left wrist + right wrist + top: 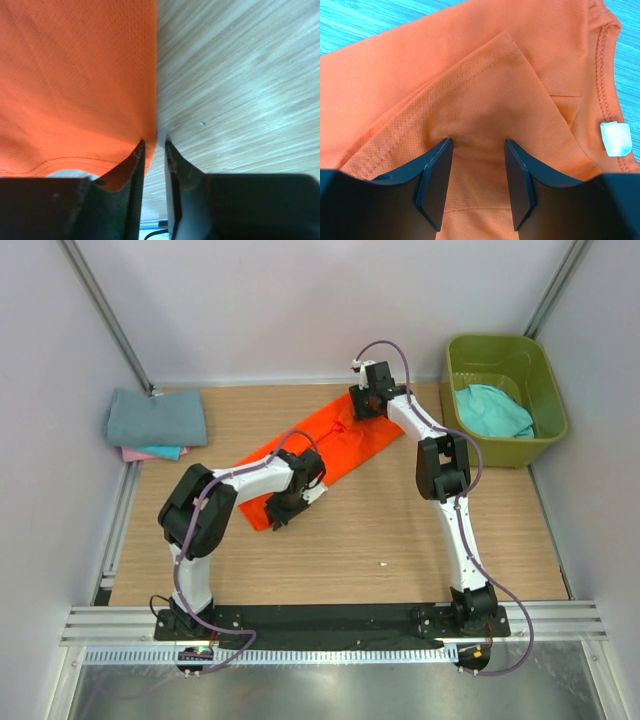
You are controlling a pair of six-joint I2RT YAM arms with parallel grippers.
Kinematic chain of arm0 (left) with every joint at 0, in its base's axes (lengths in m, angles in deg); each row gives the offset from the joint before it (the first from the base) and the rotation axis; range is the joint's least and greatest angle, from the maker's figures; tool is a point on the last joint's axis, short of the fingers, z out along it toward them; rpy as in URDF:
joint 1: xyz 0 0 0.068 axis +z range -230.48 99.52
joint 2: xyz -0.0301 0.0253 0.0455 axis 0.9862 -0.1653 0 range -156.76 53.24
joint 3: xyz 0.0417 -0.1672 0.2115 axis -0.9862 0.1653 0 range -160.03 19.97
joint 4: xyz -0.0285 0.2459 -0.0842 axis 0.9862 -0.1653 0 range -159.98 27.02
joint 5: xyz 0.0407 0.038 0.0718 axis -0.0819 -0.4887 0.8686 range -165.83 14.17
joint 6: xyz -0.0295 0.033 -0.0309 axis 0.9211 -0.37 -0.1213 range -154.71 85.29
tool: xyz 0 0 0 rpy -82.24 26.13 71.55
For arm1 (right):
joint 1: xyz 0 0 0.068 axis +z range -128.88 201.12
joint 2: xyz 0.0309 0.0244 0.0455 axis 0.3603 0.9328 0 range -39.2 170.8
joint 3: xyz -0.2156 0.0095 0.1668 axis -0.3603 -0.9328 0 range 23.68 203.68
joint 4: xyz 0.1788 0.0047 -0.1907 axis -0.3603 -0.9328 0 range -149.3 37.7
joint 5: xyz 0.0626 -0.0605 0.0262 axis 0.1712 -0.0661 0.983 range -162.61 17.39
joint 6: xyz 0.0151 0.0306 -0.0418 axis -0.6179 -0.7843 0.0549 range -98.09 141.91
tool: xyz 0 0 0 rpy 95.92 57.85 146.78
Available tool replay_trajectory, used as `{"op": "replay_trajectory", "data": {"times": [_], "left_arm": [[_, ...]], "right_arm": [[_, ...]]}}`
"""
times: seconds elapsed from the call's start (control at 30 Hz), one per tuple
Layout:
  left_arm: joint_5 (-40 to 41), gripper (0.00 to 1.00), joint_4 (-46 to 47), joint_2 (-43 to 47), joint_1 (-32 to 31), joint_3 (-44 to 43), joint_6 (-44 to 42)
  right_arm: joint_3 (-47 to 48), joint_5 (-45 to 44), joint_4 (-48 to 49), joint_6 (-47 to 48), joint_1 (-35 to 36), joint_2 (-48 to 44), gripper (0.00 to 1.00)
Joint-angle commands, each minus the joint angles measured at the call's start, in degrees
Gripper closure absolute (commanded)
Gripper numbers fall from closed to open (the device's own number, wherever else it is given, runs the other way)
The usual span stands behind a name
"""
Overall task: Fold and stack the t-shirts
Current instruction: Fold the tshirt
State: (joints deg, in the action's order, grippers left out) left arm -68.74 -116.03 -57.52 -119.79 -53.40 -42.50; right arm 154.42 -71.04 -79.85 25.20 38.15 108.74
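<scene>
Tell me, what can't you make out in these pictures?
- Left wrist view: whether the left gripper pinches the edge of the orange shirt; its fingers hide the contact.
- Top view: the lower shirts under the grey shirt, only pink and teal edges showing.
- Top view: whether more lies beneath the teal shirt in the tub.
- Right wrist view: whether the label bears print; too blurred.
</scene>
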Motion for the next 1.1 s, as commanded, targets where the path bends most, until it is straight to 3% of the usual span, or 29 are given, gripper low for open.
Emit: {"op": "replay_trajectory", "data": {"times": [0.0, 0.13, 0.17, 0.33, 0.5, 0.63, 0.9, 0.93, 0.97, 1.0, 1.07], "left_arm": [[0.1, 0.79, 0.1, -2.3, -1.0, -1.5, 1.1], [4.6, 0.99, 0.7, -2.4, -1.4, -1.8, 1.4], [4.9, 1.0, 0.7, -2.3, -1.4, -1.7, 1.0], [-2.6, 1.0, -2.3, -1.5, -2.8, -4.1, -0.5], [-9.7, 1.0, -5.6, -3.9, -11.3, -8.3, -1.1], [-12.1, 1.0, -6.4, -6.7, -18.1, -11.9, -0.8], [-12.9, 1.0, -7.7, -14.2, -23.7, -21.4, -0.1], [-12.0, 0.97, -7.9, -14.8, -24.1, -23.3, 0.0], [-11.0, 0.88, -8.0, -15.0, -24.3, -24.1, 0.1], [-8.3, 0.69, -7.9, -14.1, -24.8, -24.9, 0.1], [-6.0, 0.6, -7.0, -11.8, -25.2, -26.0, -0.2]], "right_arm": [[1.9, -0.6, 1.4, -1.4, -0.1, 0.7, 0.48], [1.2, -0.9, 1.7, -1.3, -0.1, -0.4, 0.48], [0.8, -1.1, 1.7, -1.3, -0.2, -1.0, 0.47], [0.0, -1.1, 1.7, -0.9, -0.4, -2.3, 0.48], [0.9, 0.0, 2.5, -1.4, -0.3, -1.5, 0.48], [1.1, 0.8, 2.7, -2.1, -0.2, -0.9, 0.48], [1.8, 2.7, 3.5, -2.2, 0.5, -1.1, 0.47], [1.5, 2.3, 3.4, -2.1, 0.6, -1.9, 0.47], [0.7, 2.1, 2.9, -2.0, 0.6, -4.3, 0.47], [0.0, 1.3, 2.6, -1.7, 0.5, -6.2, 0.47], [-3.3, 0.2, 2.5, -1.0, 0.0, -12.4, 0.47]]}}
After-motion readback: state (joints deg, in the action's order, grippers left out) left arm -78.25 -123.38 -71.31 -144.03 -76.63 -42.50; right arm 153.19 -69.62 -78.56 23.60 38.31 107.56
